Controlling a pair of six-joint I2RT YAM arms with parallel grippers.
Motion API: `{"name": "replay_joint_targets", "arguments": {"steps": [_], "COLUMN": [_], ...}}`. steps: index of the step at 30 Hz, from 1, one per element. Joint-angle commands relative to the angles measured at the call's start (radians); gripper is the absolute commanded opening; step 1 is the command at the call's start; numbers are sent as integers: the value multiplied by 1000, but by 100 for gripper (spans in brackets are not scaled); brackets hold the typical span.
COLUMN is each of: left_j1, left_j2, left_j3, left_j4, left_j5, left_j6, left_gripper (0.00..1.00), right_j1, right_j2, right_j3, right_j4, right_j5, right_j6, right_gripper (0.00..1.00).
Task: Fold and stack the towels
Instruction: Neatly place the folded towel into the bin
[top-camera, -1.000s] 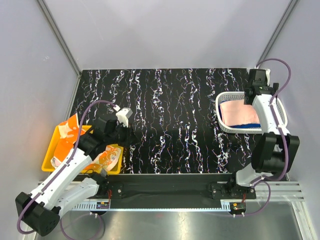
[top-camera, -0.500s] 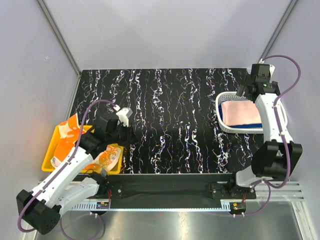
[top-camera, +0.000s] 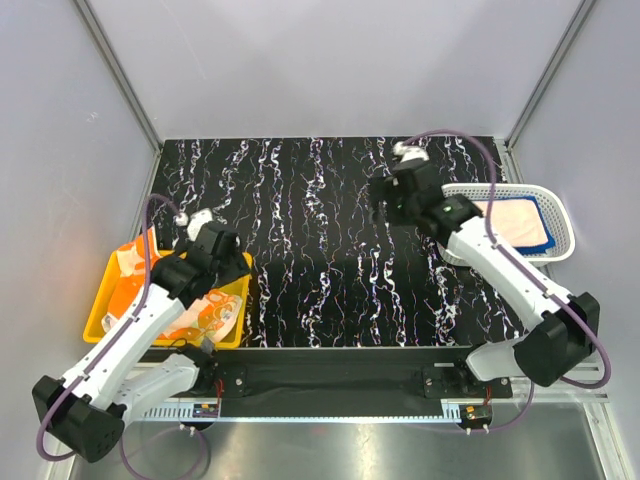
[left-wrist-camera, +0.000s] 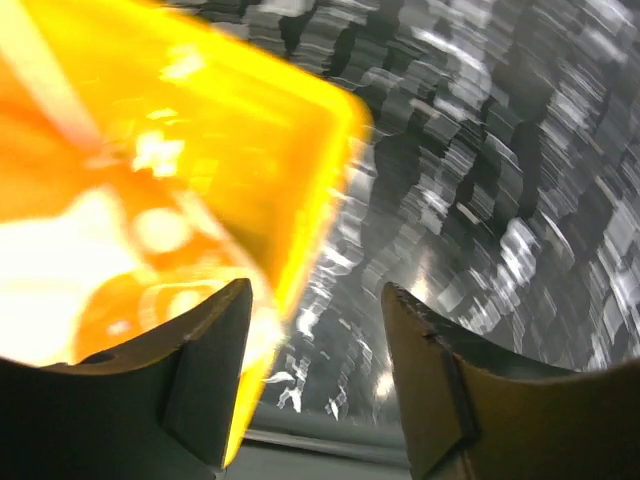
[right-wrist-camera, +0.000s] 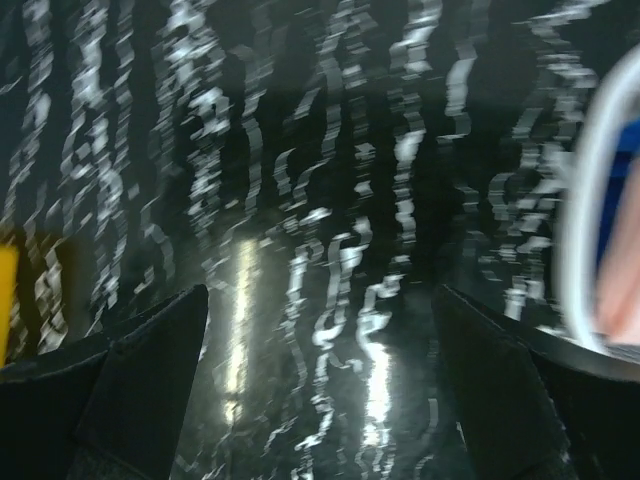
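Orange-and-white towel (top-camera: 213, 318) crumpled in yellow bin (top-camera: 98, 324), table near-left corner. Just under left end effector (left-wrist-camera: 315, 300), open, empty. Right end effector (right-wrist-camera: 320, 300) open, mid-table, well apart.

A black table (top-camera: 320, 260) with white marbled streaks fills the middle of the top view, its surface glossy and catching light. A yellow plastic bin (top-camera: 243, 300) sits at its left edge, in the lower left of the frame. A white perforated plastic basket (top-camera: 505, 188) sits at its right edge, right of centre.
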Motion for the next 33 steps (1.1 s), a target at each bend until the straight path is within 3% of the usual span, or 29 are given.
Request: {"name": "replay_joint_targets", "arguments": {"steps": [1, 7, 13, 18, 20, 23, 24, 27, 33], "left_j1": [81, 284, 438, 531, 550, 568, 577, 594, 594], "left_j2": [39, 142, 174, 297, 349, 388, 392, 399, 268], "left_j3": [44, 10, -64, -93, -105, -117, -119, -101, 31], "left_j4": [-203, -405, -332, -231, -199, -143, -121, -117, -133], "left_j5": [-260, -329, -280, -267, -241, -221, -220, -230, -248], "left_j6": [-271, -515, -540, -522, -499, -467, -456, -413, -243], "left_gripper": [64, 68, 75, 72, 63, 40, 24, 0, 0], "right_j1": [77, 100, 102, 103, 103, 103, 102, 103, 103], "right_j2": [7, 30, 36, 15, 10, -8, -14, -24, -27], "right_j3": [-26, -89, -121, -155, -158, -169, -172, -173, -173], "right_j4": [115, 204, 239, 270, 270, 276, 276, 273, 271], "right_j5": [-52, -190, -273, -302, -312, -315, -312, -313, -313], "right_j6": [43, 41, 26, 32, 31, 29, 31, 26, 23], "right_gripper": [100, 100, 100, 100, 100, 100, 100, 100, 100]}}
